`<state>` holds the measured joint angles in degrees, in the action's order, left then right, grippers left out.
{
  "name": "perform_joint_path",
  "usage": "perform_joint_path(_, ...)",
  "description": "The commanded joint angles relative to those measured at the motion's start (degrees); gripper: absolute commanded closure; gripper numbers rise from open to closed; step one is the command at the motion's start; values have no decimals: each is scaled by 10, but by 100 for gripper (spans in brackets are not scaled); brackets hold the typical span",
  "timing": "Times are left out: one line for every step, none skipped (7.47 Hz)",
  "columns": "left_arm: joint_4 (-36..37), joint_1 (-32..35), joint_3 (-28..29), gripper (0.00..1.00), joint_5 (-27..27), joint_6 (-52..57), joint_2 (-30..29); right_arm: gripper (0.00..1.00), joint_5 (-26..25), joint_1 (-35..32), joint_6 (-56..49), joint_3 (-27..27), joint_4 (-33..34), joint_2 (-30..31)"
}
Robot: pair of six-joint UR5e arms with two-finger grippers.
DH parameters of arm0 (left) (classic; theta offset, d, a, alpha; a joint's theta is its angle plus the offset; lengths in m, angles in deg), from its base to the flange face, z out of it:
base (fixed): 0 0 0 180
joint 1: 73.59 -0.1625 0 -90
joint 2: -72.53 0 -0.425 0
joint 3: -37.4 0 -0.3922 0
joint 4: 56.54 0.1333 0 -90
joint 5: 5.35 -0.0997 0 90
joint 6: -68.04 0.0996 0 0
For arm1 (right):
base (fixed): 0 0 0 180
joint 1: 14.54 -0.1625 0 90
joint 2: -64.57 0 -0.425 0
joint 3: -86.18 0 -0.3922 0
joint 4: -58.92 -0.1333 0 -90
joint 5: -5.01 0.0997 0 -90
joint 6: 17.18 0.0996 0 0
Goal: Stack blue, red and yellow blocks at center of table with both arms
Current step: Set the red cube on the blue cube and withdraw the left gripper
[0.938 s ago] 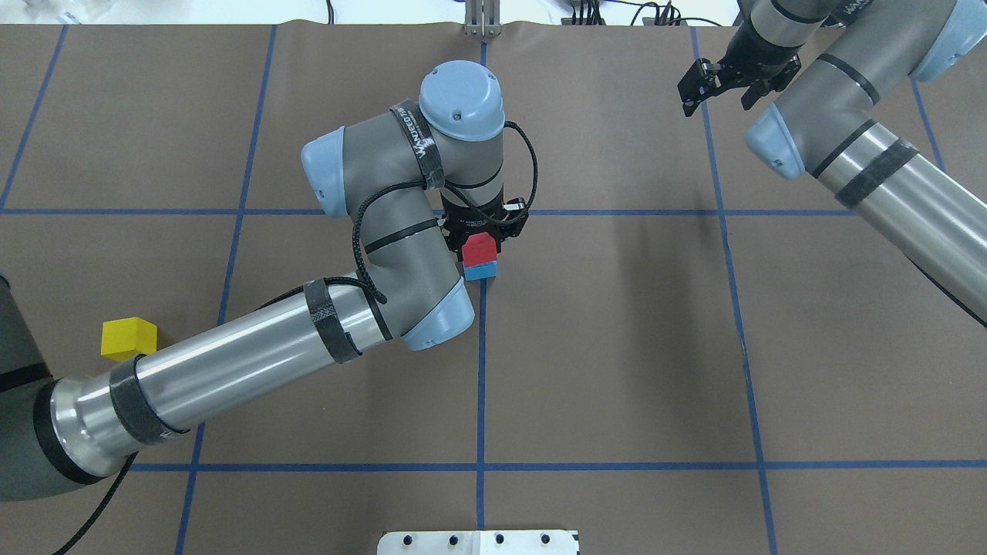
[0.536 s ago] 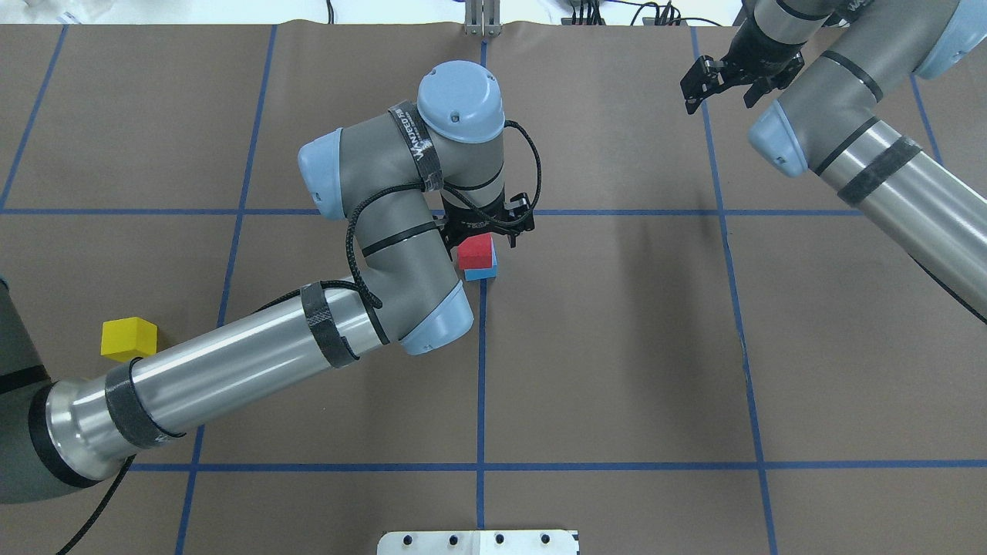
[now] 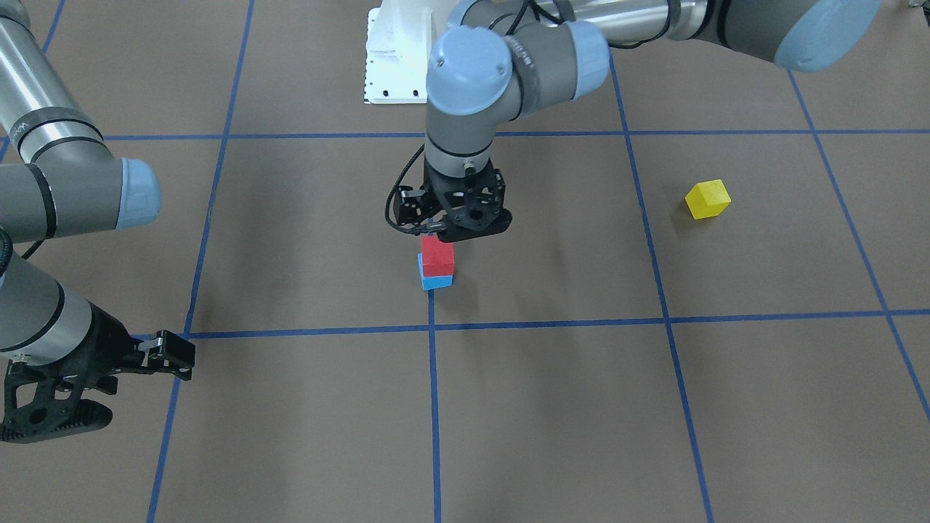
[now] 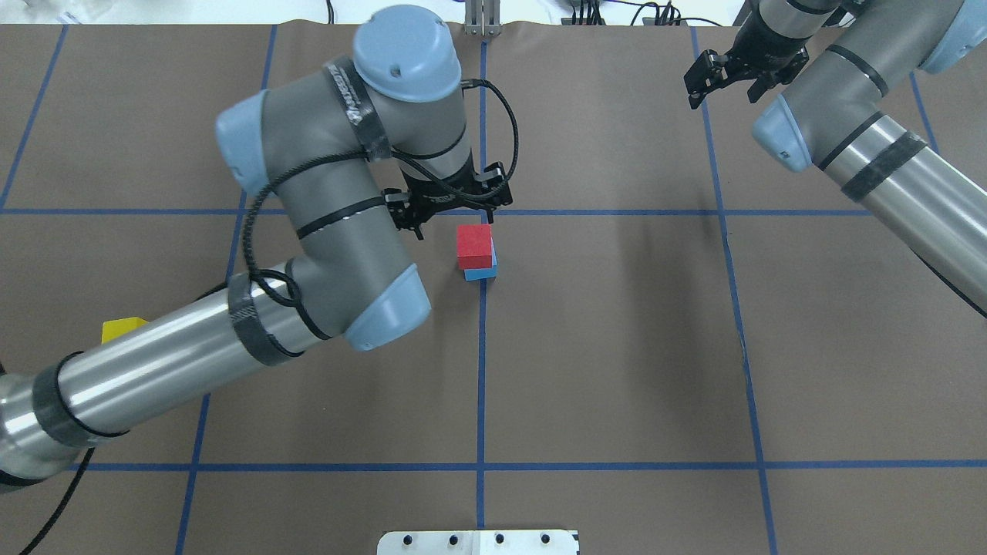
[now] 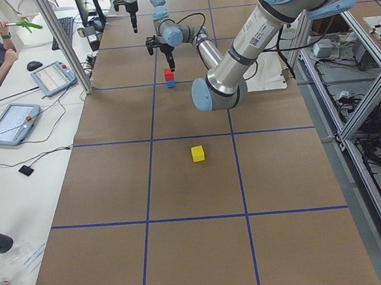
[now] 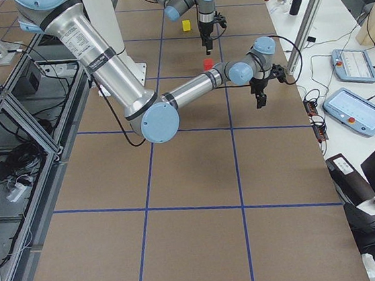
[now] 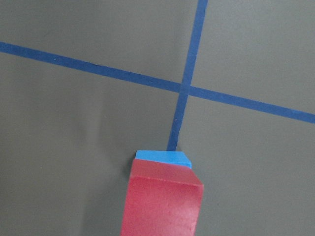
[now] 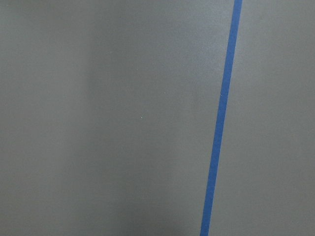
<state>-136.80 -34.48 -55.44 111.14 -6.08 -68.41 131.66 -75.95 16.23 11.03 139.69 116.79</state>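
The red block (image 4: 475, 243) sits on the blue block (image 4: 483, 273) by the central tape crossing, slightly offset; the stack also shows in the front view, red (image 3: 437, 256) over blue (image 3: 436, 282), and in the left wrist view (image 7: 162, 201). My left gripper (image 4: 455, 213) is open and empty, raised just beyond the stack and clear of it. The yellow block (image 3: 708, 199) lies alone on my left side; in the overhead view my left forearm hides most of it (image 4: 122, 327). My right gripper (image 4: 726, 80) is open and empty at the far right of the table.
A white mounting plate (image 4: 478, 542) lies at the table's near edge. Blue tape lines (image 4: 481, 370) divide the brown table cover into squares. Operator tablets (image 5: 10, 122) lie on a side bench beyond the table's far edge.
My left gripper has let go of the red block and risen away from it, and the arm has swung up and to the left. The red block stays on the blue one.
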Motion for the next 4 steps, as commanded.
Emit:
perform_joint_path(68, 99, -167, 0, 5, 207, 139, 0, 0, 0, 2, 0, -1, -1)
perform_joint_path(63, 148, -188, 0, 7, 293, 207, 0, -1, 0, 2, 0, -1, -1)
perform_joint_path(50, 182, -202, 0, 8, 341, 273, 0, -1, 0, 2, 0, -1, -1)
perform_joint_path(-17, 211, -211, 0, 33, 380, 362, 0, -1, 0, 2, 0, -2, -1)
